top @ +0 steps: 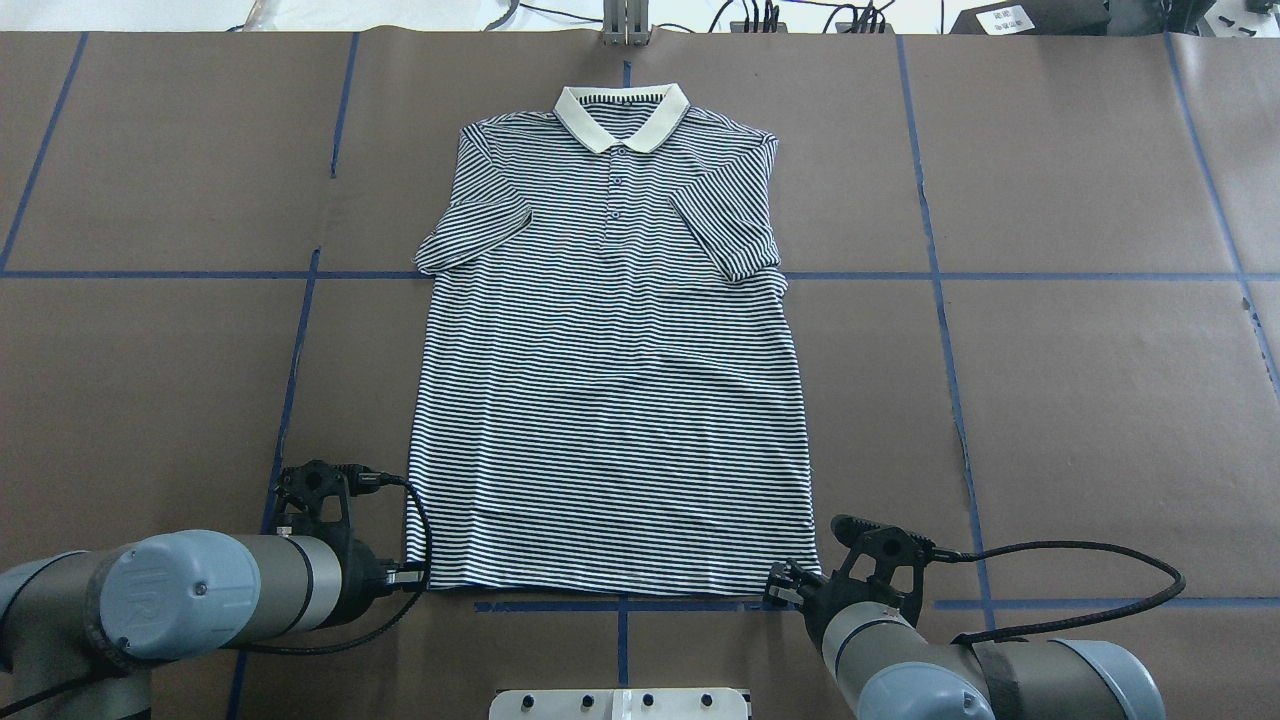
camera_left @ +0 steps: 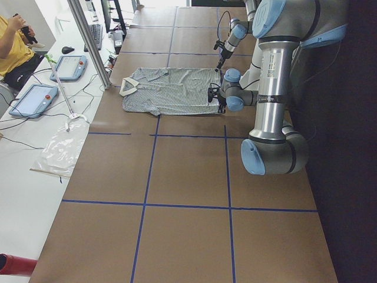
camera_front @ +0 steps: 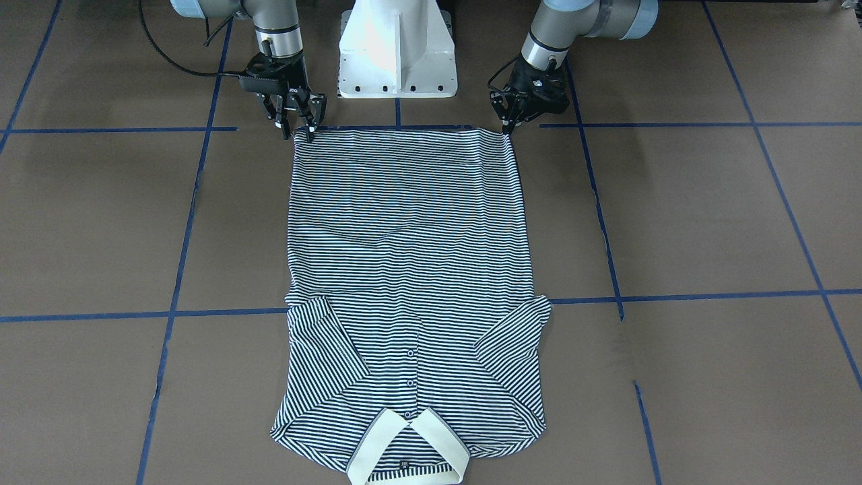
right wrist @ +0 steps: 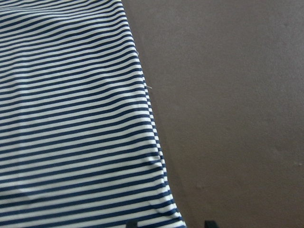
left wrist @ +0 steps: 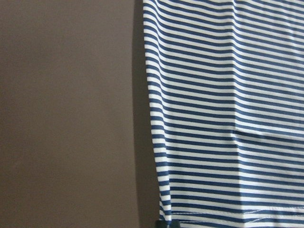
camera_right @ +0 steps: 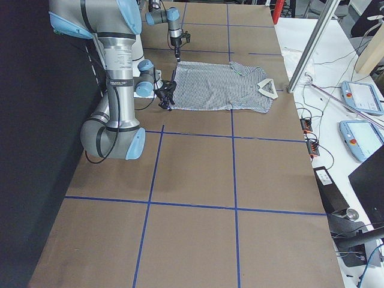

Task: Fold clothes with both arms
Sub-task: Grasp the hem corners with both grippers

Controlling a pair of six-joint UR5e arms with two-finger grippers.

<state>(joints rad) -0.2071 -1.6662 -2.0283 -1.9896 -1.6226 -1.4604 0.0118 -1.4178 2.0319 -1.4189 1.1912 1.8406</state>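
The striped polo shirt [camera_front: 404,256] lies flat and face up on the brown table, sleeves folded inward and cream collar [top: 622,115] at the far end. It also shows in the overhead view [top: 610,400]. My left gripper [camera_front: 506,128] is down at the hem's corner on my left, fingers drawn together on the fabric; the left wrist view shows one dark tip at the hem [left wrist: 167,224]. My right gripper [camera_front: 298,131] is at the other hem corner, fingers apart and straddling the shirt's edge [right wrist: 171,223].
The white pedestal base [camera_front: 397,54] stands just behind the hem, between the arms. Blue tape lines [camera_front: 182,269] cross the table. In the exterior left view an operator in yellow [camera_left: 12,47], tablets [camera_left: 32,97] and a metal pole [camera_left: 88,41] stand beyond the table's far edge.
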